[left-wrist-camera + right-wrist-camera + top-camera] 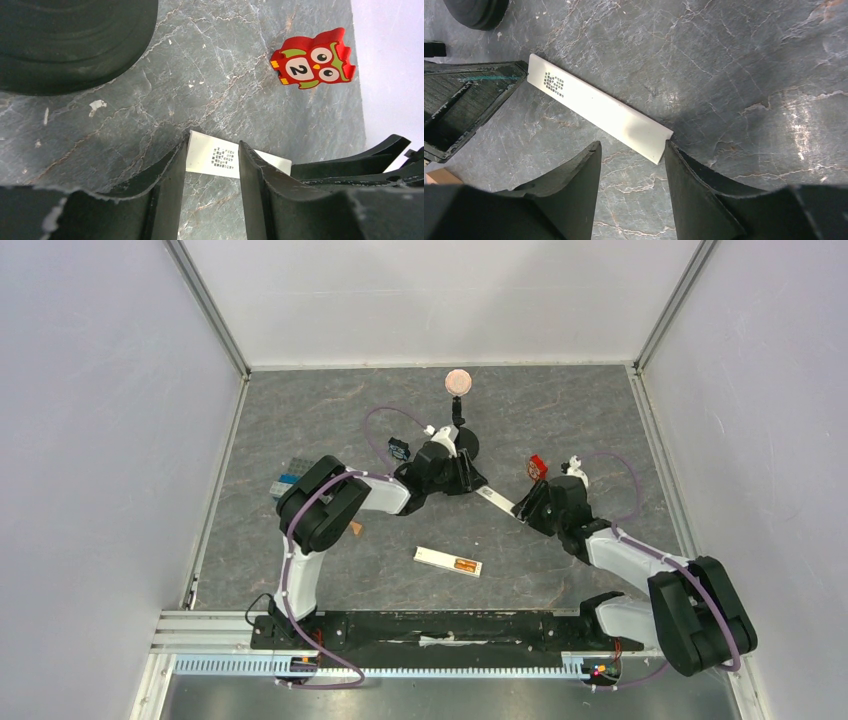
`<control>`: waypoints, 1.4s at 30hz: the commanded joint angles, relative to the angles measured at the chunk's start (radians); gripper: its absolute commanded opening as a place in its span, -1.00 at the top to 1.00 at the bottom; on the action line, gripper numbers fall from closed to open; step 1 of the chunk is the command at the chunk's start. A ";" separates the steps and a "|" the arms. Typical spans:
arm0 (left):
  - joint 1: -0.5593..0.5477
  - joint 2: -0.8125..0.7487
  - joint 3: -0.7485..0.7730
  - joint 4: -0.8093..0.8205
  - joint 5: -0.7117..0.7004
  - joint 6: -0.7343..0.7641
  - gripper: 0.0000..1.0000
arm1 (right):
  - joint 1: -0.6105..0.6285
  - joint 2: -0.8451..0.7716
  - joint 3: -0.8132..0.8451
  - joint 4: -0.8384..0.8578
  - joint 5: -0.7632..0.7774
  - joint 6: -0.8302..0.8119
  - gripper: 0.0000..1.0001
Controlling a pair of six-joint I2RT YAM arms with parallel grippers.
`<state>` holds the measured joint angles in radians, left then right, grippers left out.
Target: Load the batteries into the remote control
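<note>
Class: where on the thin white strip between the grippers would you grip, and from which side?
Probably pinch the white strip across its narrow width, on the two long edges, from straight above: it lies flat on the table, long and slim.

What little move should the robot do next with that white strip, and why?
Probably nudge the right gripper sideways so the end of the thin white strip sits mid-gap. Its jaws are apart, and that end lies beside one jaw, not centred; the left gripper straddles the printed end.
</note>
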<state>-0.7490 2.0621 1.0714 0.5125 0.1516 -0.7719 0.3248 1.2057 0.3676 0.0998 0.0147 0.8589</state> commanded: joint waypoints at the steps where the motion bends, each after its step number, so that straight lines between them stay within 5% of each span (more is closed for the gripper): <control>1: -0.012 -0.031 -0.056 0.068 0.077 -0.074 0.06 | -0.001 0.012 0.006 -0.055 -0.083 -0.030 -0.03; 21: -0.133 -0.320 -0.274 0.021 0.064 -0.079 0.24 | 0.012 -0.204 -0.058 -0.140 -0.342 -0.016 0.09; 42: -0.336 -0.517 -0.455 -0.112 -0.067 -0.178 0.27 | 0.062 -0.189 -0.099 -0.199 -0.399 -0.105 0.09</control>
<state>-1.0729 1.5715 0.6468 0.4320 0.0650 -0.9012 0.3809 1.0035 0.2798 -0.1196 -0.3618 0.7853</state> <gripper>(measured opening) 0.370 0.455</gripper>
